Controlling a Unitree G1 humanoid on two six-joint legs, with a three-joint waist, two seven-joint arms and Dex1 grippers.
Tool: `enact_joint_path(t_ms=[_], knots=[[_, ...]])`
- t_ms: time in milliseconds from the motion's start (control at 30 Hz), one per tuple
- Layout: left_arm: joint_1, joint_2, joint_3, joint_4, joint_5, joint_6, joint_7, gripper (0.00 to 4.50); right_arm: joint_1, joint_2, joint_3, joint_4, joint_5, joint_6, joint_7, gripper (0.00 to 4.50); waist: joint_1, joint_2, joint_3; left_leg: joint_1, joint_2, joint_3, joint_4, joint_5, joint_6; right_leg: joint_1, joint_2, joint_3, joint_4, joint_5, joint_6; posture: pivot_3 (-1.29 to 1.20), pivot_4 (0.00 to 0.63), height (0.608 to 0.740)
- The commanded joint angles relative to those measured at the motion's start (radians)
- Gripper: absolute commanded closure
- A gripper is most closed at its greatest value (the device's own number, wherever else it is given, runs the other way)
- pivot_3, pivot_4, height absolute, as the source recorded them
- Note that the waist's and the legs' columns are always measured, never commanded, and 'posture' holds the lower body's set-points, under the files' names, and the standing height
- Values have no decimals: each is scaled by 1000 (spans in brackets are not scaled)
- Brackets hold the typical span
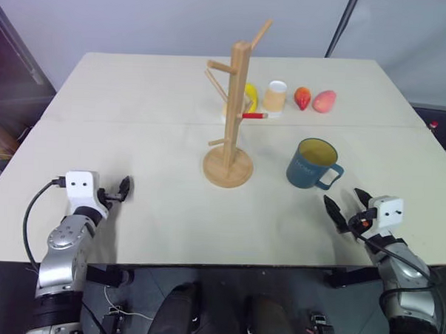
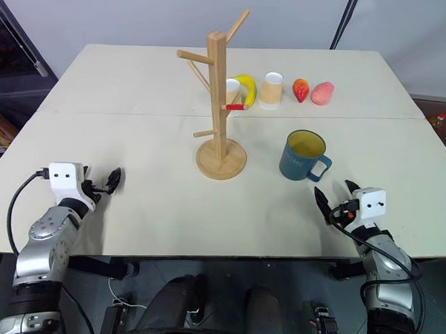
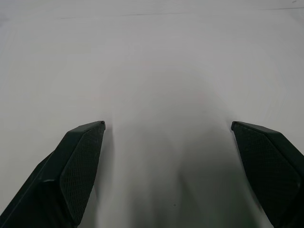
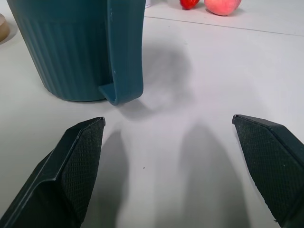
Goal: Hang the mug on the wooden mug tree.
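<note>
- I had the right gripper (image 1: 344,209) spread wide and empty, low over the table (image 1: 131,229) just short of the mug (image 1: 313,164), its handle turned toward me, so I judged the handle the natural place to grab
- The left gripper (image 2: 107,181) was also spread with nothing in it, parked well away on the left side
- The mug stood upright beside the mug tree (image 1: 233,116), not touching its round base
- Behind the post a banana (image 2: 246,87) was partly blocked
- The mug's lettering was too faint to read
</note>
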Motion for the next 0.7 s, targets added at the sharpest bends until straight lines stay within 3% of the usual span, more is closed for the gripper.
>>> enact_joint_path(t_ms=[33, 433, 567, 700], knots=[[2, 7, 20, -19, -1, -6, 2, 0, 19, 0, 5, -57, -3, 27, -17, 41, 0, 0, 0, 0, 0, 0, 0, 0, 0, 0, 0, 0, 0, 0, 0, 0, 150, 740], [15, 11, -10, -51, -25, 4, -64, 0, 52, 12, 22, -196, -4, 106, -69, 41, 0, 0, 0, 0, 0, 0, 0, 0, 0, -1, 0, 0, 0, 0, -1, 0, 150, 740], [53, 23, -66, -135, -47, -20, -185, 0, 53, 38, 49, -232, -23, 102, -100, 41, 0, 0, 0, 0, 0, 0, 0, 0, 0, -1, -1, 0, 0, -1, -2, 0, 150, 740], [131, 48, -170, -299, -157, -23, -413, 0, 60, 67, 81, -279, -37, 107, -122, 41, -1, 1, 0, -1, 0, 0, -1, 0, 0, -1, -1, 1, -1, -2, -4, 0, 150, 740]])
